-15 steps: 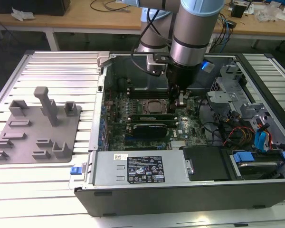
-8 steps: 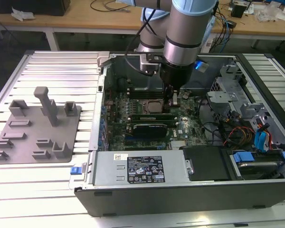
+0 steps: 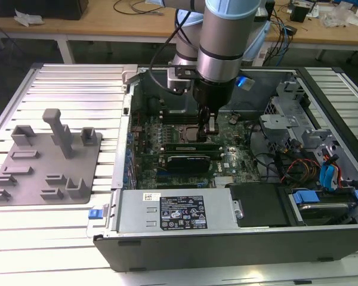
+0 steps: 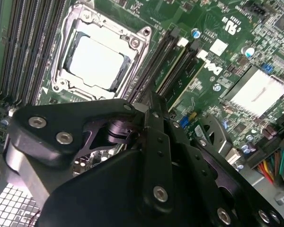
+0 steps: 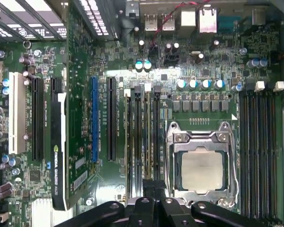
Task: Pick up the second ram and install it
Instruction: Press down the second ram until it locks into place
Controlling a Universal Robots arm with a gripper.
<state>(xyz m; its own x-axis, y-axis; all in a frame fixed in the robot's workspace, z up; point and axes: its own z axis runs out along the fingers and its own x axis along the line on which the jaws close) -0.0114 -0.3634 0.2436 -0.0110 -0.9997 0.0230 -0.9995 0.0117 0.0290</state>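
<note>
One gripper point(image 3: 211, 126) over motherboard point(image 3: 238, 134) | fixture plate point(image 3: 24, 179) exterior only

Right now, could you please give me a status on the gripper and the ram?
Gripper low inside case, over memory slots beside processor socket. Ram stick upright in slot beneath it. Black card close alongside.

Exterior high, oblique—wrist views perhaps overhead motherboard point(image 5: 189, 71)

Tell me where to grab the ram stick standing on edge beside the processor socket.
Probably its long top edge, near the middle, coming straight down and pinching across the thin faces. The ram stick stands upright in its slot by the processor socket, with other slots close alongside, so only the top seems free.
</note>
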